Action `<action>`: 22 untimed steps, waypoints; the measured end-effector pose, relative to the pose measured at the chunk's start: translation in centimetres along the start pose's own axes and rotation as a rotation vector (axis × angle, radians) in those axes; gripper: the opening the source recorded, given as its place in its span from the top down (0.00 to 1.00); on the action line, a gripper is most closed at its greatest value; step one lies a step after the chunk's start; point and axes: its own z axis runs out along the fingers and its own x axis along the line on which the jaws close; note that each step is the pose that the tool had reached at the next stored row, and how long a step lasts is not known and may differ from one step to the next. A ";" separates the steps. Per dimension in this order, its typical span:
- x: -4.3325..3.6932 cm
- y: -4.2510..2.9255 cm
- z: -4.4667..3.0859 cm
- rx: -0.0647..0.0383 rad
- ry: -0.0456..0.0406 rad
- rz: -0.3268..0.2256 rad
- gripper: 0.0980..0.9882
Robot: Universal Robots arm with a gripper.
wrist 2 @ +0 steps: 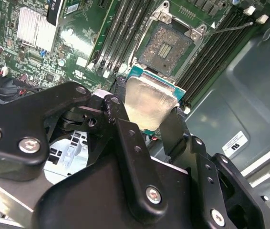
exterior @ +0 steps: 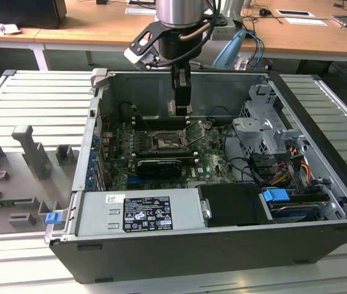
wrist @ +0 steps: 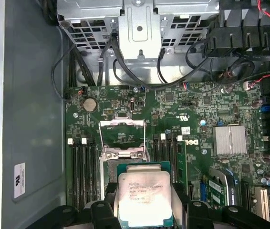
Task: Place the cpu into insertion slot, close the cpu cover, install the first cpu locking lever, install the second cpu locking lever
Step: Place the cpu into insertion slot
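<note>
1. while the arm reaches down into the opened computer case [exterior: 320,153], the gripper [exterior: 181,107] is clamped on the cpu [wrist 2: 149,102], with one black finger [wrist 2: 125,143] on each of two opposite edges and the jaws spread only as wide as the chip.
2. cpu is metal top up in both wrist views, its green edge showing on the side facing the board. it is held in the air, not seated.
3. insertion slot [wrist: 123,138] sits mid-motherboard [wrist: 211,109], between two banks of long black memory slots [wrist: 82,167]. it is uncovered and its contact field is exposed in the second wrist view.
4. cpu hangs above the slot and touches nothing on the board.
5. a thin metal locking lever [wrist 2: 230,28] sticks out from a slot corner, across the memory slots.
6. the cover plate stands open.
7. power supply [exterior: 137,211] lies along the case's near edge. the case stands on a ribbed grey desk [exterior: 32,98].
</note>
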 end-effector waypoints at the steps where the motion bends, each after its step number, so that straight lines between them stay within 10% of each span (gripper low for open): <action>1: 0.00 0.00 0.09 -0.001 0.0000 0.000 0.52; 22: -0.05 -0.39 2.75 -0.001 0.0041 -0.021 0.52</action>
